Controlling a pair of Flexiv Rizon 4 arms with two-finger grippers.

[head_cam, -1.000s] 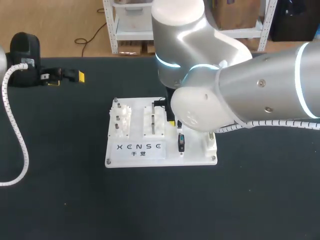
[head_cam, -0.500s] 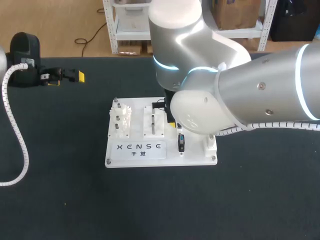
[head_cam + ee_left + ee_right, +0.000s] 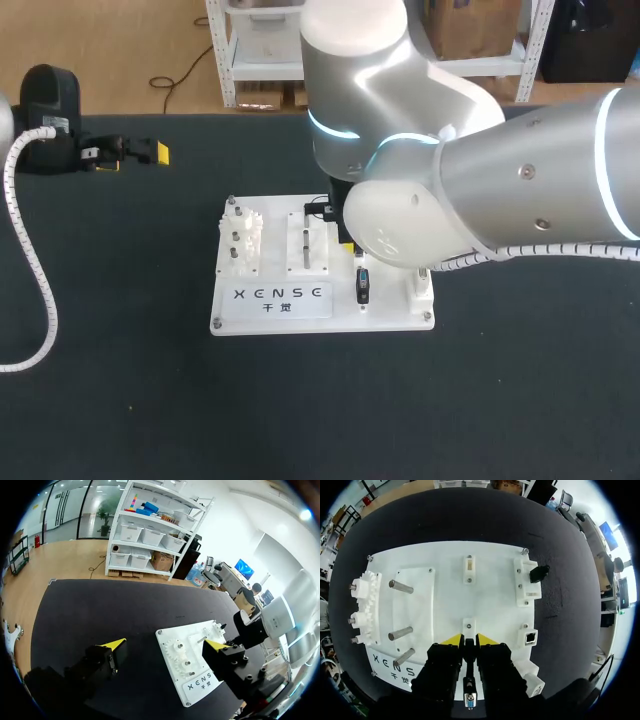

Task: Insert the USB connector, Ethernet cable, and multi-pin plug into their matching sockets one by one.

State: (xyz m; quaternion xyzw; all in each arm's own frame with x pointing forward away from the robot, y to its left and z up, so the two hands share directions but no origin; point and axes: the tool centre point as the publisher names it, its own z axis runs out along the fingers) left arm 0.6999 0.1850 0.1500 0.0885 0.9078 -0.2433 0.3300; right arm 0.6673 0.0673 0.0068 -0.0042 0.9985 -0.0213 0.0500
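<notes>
The multi-pin plug [image 3: 469,700] stands by the board's [image 3: 495,595] front edge, under our right gripper [image 3: 469,641]. Its tips are pressed nearly together and most likely holding a small part. Our left gripper [image 3: 165,644] is spread and parked beyond the board's left edge, out of the way.

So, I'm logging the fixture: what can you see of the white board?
The white board is a flat, plastic-looking rectangular plate lying on the black table, screws at its corners. It carries white gears, three metal pegs, small socket blocks and dark lettering along one edge. The right tool hangs over it.
</notes>
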